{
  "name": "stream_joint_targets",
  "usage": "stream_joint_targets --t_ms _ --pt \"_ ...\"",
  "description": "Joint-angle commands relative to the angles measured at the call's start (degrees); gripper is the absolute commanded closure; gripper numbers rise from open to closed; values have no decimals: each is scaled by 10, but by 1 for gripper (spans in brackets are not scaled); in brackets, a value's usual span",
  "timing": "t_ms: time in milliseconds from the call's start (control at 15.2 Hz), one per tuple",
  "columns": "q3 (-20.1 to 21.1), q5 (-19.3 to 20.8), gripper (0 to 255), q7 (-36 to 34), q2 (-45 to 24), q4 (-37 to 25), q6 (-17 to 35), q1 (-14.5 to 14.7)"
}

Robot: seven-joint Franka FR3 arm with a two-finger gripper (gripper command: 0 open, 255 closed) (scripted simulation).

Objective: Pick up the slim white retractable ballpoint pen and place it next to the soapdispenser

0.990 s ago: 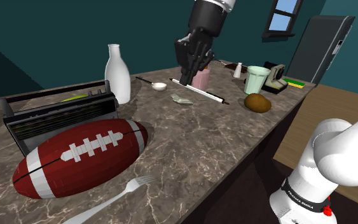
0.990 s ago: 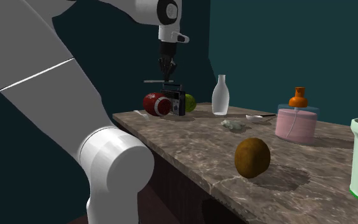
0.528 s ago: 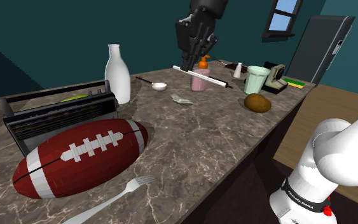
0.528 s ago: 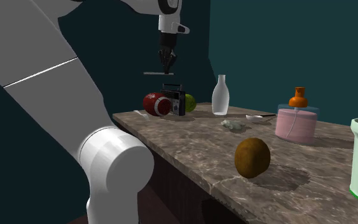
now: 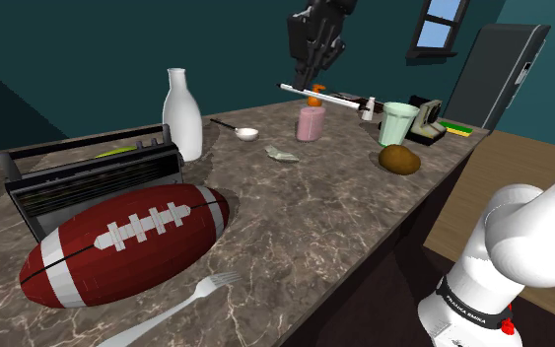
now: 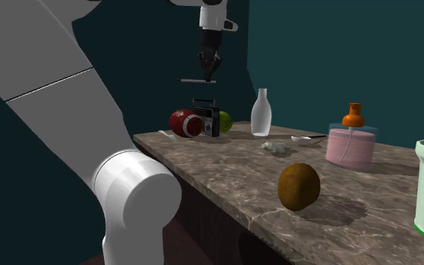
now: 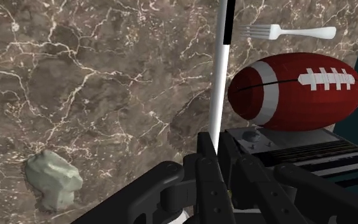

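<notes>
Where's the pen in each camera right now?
Shoulder view: upper middle, pen seen just above the soap dispenser.
Second exterior view: top centre, level under the gripper, above the radio.
Wrist view: in the gripper, pointing past the football.
Shared landmark: the football.

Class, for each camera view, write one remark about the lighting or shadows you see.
Shoulder view: soft, even light; the football darkens toward its underside. Second exterior view: the brown fruit throws a soft shadow on the marble counter toward that view's right. Wrist view: no glare on the white pen.
</notes>
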State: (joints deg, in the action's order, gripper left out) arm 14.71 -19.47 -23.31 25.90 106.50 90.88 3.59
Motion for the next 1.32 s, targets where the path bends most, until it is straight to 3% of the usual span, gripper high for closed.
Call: stream_joint_targets --t_ms 0,660,1254 --pt "-24 5 255 30 -1 1 -8 -8" --pt "-126 34 255 163 -43 -37 -43 -48" --pt "-211 48 255 279 -132 -130 -80 -85"
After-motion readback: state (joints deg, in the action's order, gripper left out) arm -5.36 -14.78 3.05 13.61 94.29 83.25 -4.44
